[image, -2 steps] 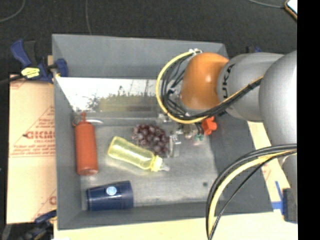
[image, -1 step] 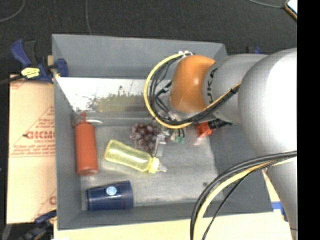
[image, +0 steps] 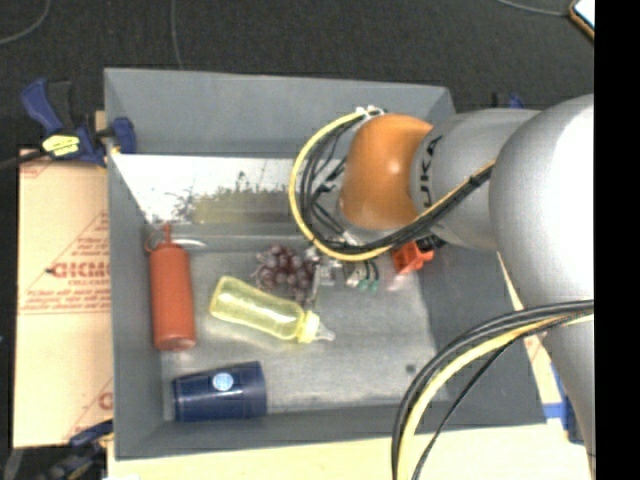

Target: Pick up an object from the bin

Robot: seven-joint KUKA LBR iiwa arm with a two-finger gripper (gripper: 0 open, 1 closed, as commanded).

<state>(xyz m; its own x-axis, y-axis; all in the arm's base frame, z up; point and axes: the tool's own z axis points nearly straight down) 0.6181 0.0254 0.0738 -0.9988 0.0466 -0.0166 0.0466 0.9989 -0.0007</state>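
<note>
While the big grey arm (image: 520, 188) reaches in from the right and covers much of that side, its rounded orange cover (image: 380, 173) hangs over the far middle of the grey metal bin (image: 270, 98). Black and yellow cables (image: 300, 183) loop round the left of the cover, and another pair curves across the near right corner.

On the bin's floor, the red cylinder (image: 172, 298) lies along the left wall, its narrow capped end pointing to the far side. Just right of it the yellow bottle (image: 255, 310) lies on its side at a slant, its pale teat end toward the right and the near side. The blue can (image: 220, 391) lies on its side in the near left corner, apart from the bottle.

A bunch of dark purple grapes (image: 280, 266) sits near the middle of the bin, just beyond the bottle's right half and close to it. The pincer (image: 328, 270) shows below the orange cover, low in the bin and right up against the right edge of the grapes. Whether it is open or closed I cannot tell, and nothing can be seen in its hold.

To the right of the pincer an orange-red piece (image: 410, 258) peeks out under the arm, and a few small green bits (image: 368, 284) lie between the two.
</note>
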